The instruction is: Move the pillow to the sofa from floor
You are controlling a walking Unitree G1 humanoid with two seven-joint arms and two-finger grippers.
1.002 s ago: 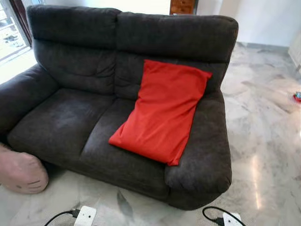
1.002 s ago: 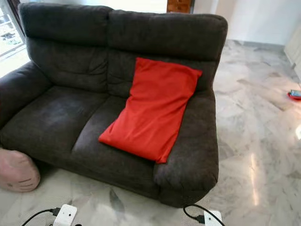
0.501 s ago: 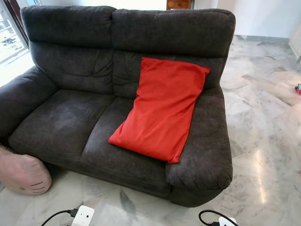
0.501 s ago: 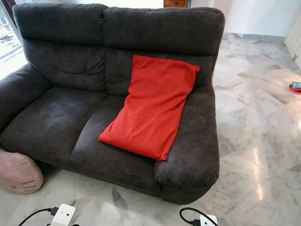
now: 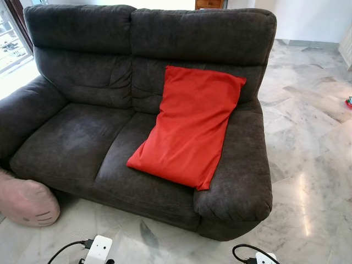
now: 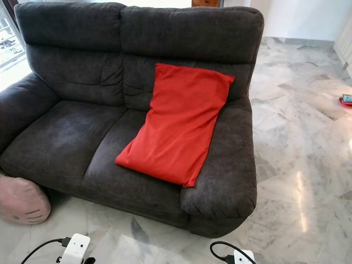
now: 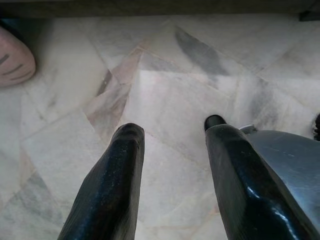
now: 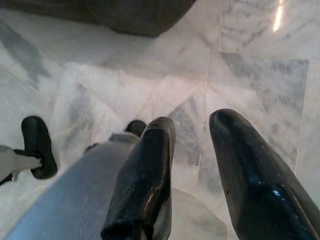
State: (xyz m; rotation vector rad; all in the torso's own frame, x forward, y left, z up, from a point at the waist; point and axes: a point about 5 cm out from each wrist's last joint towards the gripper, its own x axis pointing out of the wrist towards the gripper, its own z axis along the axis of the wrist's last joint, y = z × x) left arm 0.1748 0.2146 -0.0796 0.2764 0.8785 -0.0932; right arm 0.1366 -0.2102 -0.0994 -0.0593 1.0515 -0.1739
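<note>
A red pillow (image 5: 190, 126) lies on the right seat of the dark grey sofa (image 5: 71, 137), its top leaning on the backrest and its side against the right armrest. A pink round cushion (image 5: 27, 202) with a drawn face rests on the floor at the sofa's front left corner; its edge also appears as the pink cushion (image 7: 12, 55) in the left wrist view. My left gripper (image 7: 172, 127) hangs open above bare marble floor. My right gripper (image 8: 194, 120) is open too, over the floor near the sofa's base, holding nothing.
White wrist units with black cables (image 5: 99, 248) (image 6: 242, 257) sit at the bottom edge of the head views. Marble floor (image 5: 308, 165) stretches to the right of the sofa, with a small red and blue item (image 6: 346, 100) far right. A window (image 5: 8, 38) is at the far left.
The camera has shifted a little, so the sofa sits slightly differently in the picture. The red pillow and the pink cushion have not moved.
</note>
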